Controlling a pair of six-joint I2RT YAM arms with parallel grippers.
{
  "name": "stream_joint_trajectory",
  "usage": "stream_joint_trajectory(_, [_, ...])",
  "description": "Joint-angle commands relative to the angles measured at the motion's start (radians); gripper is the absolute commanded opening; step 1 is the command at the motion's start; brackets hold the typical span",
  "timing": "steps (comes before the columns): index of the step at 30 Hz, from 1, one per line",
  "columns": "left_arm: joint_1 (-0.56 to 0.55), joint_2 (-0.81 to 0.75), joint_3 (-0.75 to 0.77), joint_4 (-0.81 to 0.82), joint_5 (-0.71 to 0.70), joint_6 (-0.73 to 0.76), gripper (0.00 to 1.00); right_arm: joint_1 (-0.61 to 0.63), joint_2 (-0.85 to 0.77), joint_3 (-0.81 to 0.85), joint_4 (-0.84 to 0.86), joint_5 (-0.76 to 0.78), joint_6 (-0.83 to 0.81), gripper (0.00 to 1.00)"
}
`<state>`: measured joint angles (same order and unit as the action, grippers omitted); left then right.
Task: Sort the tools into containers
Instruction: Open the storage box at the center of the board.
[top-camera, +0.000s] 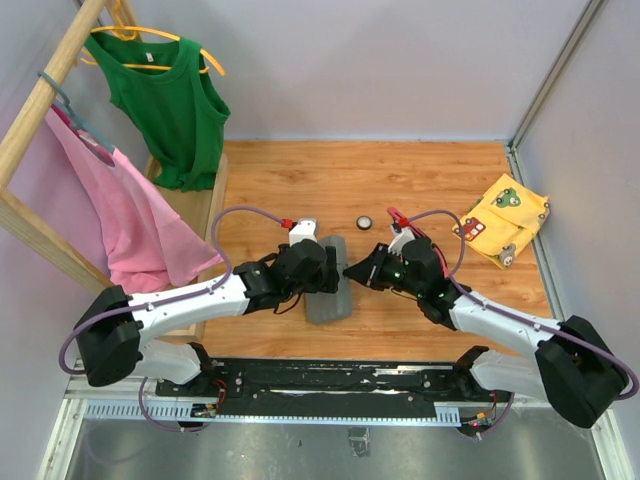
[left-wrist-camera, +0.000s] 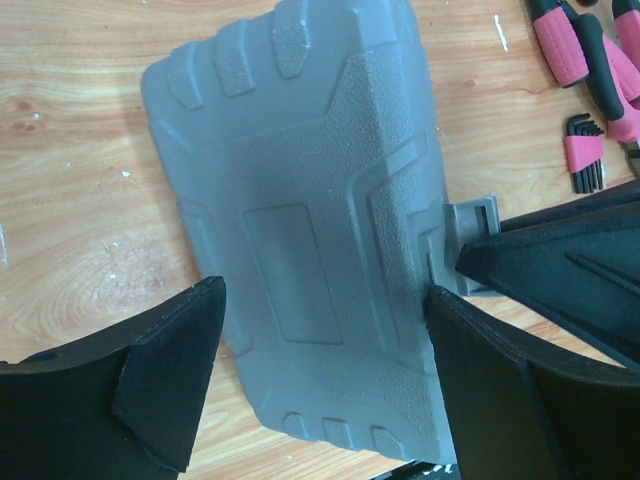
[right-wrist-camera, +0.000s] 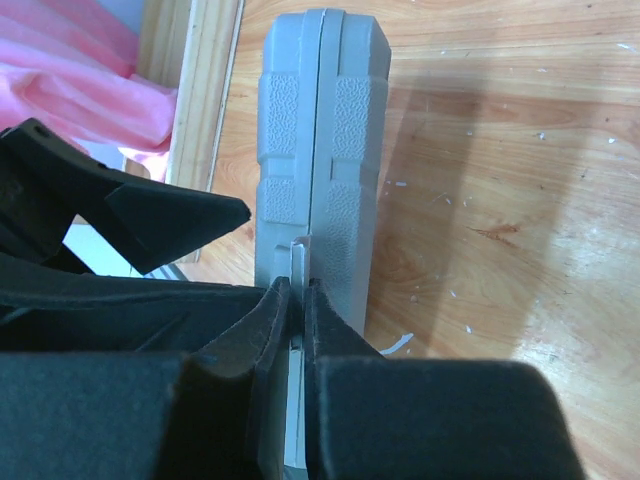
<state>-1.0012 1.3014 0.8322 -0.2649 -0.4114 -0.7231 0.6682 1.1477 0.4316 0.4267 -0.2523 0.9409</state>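
The container, a closed grey tool case, is held up above the wooden table between the arms. My left gripper holds it, one finger on the case's left side and the other at its right edge. My right gripper is shut on the case's small grey latch tab on the side seam. Of the tools, pink-and-black handles and a set of hex keys lie beyond the case. A round black-white disc sits behind it.
A yellow patterned cloth lies at the right of the table. A wooden rack with a green top and a pink garment stands along the left side. Red-tipped tools lie behind the right gripper.
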Motion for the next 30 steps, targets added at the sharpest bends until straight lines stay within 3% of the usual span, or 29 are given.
stream_joint_trajectory(1, [-0.016,0.018,0.03,-0.014,-0.033,-0.009,0.85,0.028,-0.037,0.043,0.006,0.015,0.001,0.01])
stream_joint_trajectory(30, [-0.015,-0.056,-0.049,-0.162,-0.227,-0.017,0.8,0.031,-0.162,0.058,-0.223,0.156,-0.081,0.01])
